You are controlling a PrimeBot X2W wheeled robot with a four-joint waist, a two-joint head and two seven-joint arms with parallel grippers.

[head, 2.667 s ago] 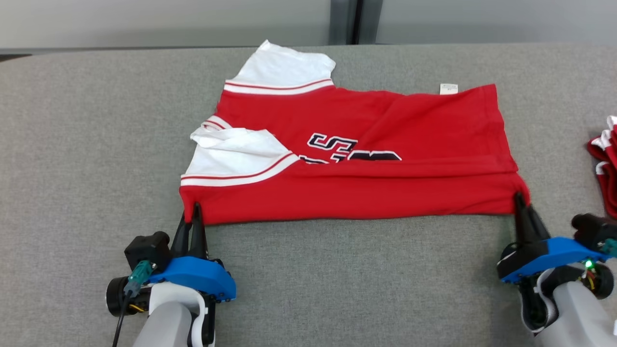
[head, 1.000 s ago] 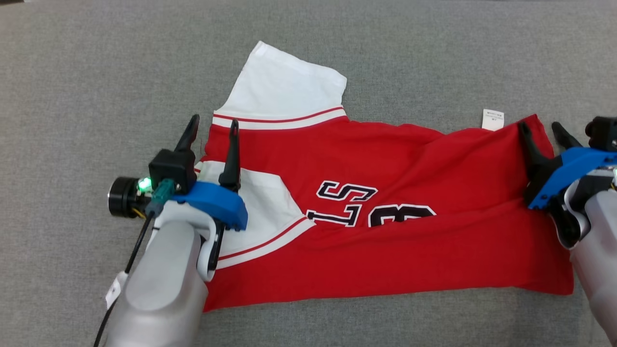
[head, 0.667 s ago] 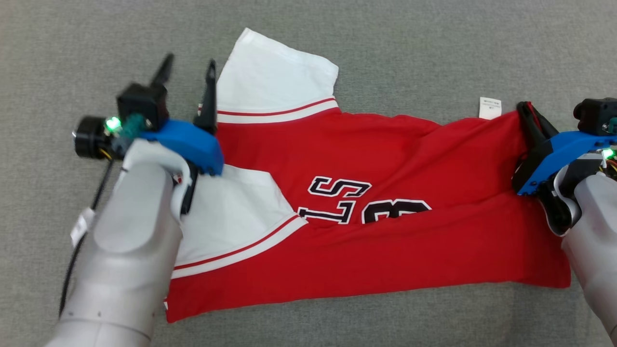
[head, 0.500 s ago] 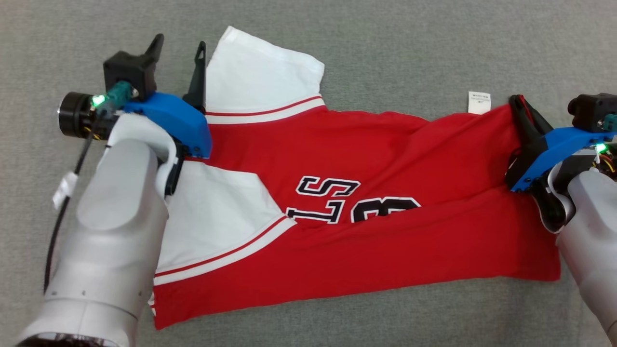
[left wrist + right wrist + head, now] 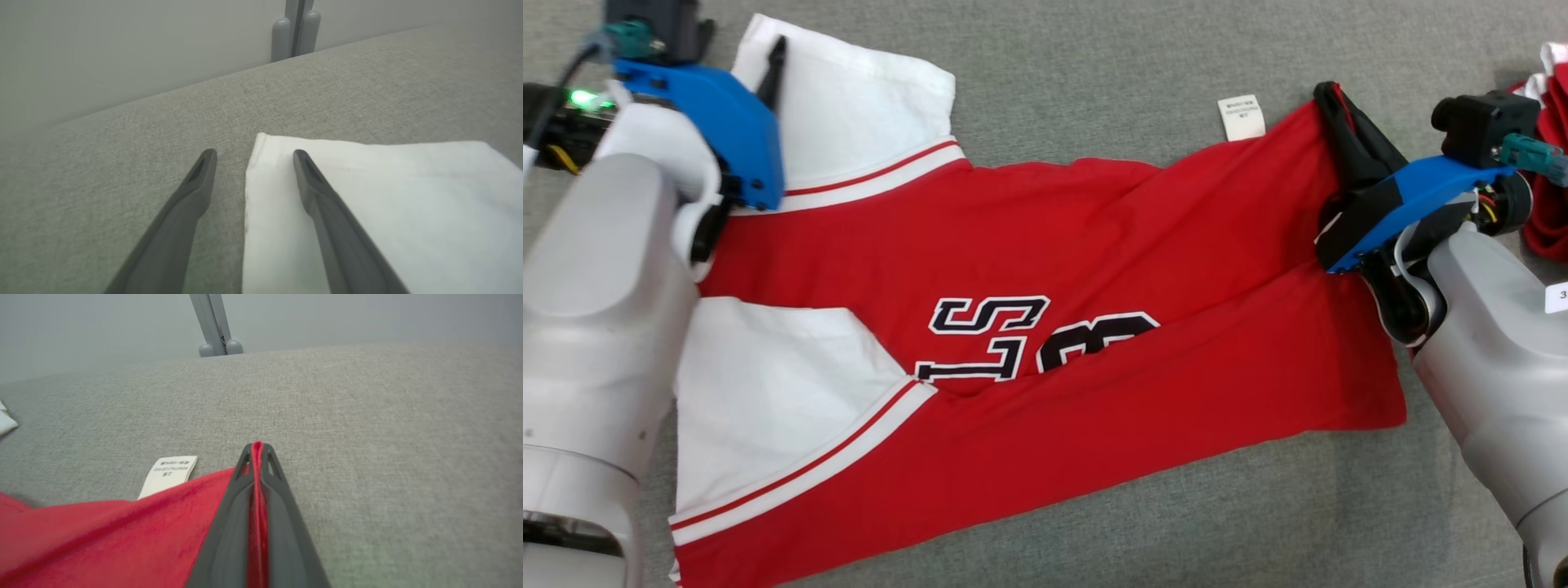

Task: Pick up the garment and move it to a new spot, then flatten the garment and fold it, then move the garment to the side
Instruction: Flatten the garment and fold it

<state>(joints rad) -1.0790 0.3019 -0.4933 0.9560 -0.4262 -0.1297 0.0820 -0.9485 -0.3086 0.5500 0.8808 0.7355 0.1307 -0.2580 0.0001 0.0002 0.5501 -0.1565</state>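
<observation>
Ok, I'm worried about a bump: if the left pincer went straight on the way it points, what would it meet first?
Likely the far corner of the white sleeve, whose edge the open left pincer straddles. If it clears that, the grey table comes next, then the wall. Its height over the cloth is unclear.

The red jersey (image 5: 1094, 229) with white sleeves and black lettering lies spread out, sleeves at the left, its near edge folded over, its far right corner bunched upward.
</observation>
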